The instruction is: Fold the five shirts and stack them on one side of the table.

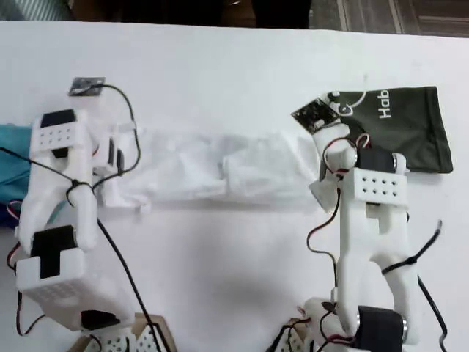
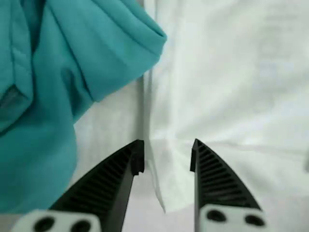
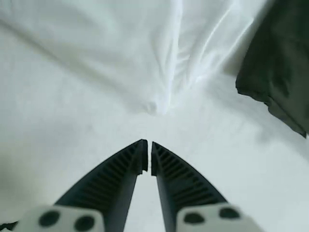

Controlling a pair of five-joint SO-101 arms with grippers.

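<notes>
Far left, at the table's edge: a crumpled teal cotton shirt (image 1: 10,158) is seen, partly cut off by the frame in the high view. In the left wrist view the same teal shirt (image 2: 48,96) is shown bunched, with one rolled hem raised above a narrow strip of bare white table (image 2: 108,125).

Just right of it the left arm's black ribbed pincer (image 2: 166,157) is held low over the table, released, with its jaws spread apart. The thin edge of a white fabric shirt (image 2: 227,72) is seen lying between the two jaws; contact with either jaw cannot be told.

Centre: the white fabric shirt (image 1: 220,172) is laid out as a long, rumpled band across the middle of the white table (image 1: 234,66), stretching from the left arm to the right arm. Creases and a folded-over layer are noted near its middle.

Right of centre: the right arm's black ribbed pincer (image 3: 148,155) is clenched, tips together, with nothing gripped. It is pointed at bare table (image 3: 58,145) just short of a puckered corner of the white shirt (image 3: 120,58).

Far right, toward the back: a dark green cloth bag, a flat rectangle with pale print (image 1: 399,125), is found lying beside the white shirt's right end. Its edge (image 3: 280,63) is also caught in the right wrist view, near the white cloth.
</notes>
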